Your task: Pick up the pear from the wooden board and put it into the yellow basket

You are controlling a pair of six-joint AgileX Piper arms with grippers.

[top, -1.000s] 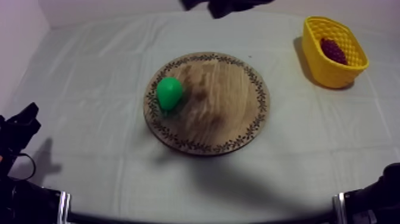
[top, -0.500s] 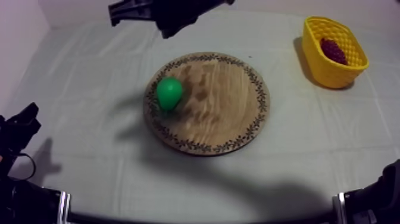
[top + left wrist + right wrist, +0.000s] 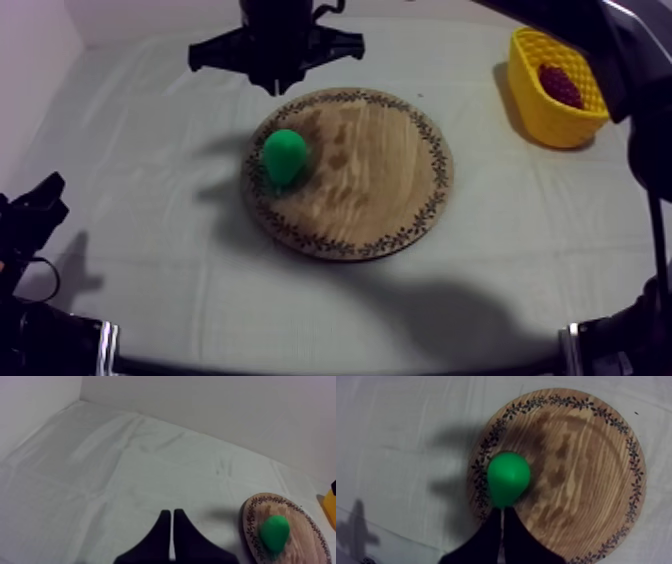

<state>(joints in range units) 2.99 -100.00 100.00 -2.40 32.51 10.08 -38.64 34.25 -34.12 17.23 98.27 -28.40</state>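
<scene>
A green pear (image 3: 284, 156) lies on the left part of the round wooden board (image 3: 380, 190) in the middle of the table. My right arm reaches in from the upper right, and my right gripper (image 3: 277, 82) hangs above the board's far rim, just behind the pear. In the right wrist view its fingers lie together as a narrow wedge, so the right gripper (image 3: 502, 510) is shut on nothing, its tips close to the pear (image 3: 508, 477) on the board (image 3: 581, 466). My left gripper (image 3: 35, 212) rests at the table's left edge, shut (image 3: 171, 512).
The yellow basket (image 3: 530, 48) stands at the far right with a dark red bunch of grapes (image 3: 560, 86) inside. From the left wrist the pear (image 3: 274, 532), the board (image 3: 302, 536) and a corner of the basket (image 3: 331, 504) show across bare cloth.
My right arm has come in from the table's far edge and swung over the board's far rim toward the pear. The pear, board, basket and left arm have not moved.
</scene>
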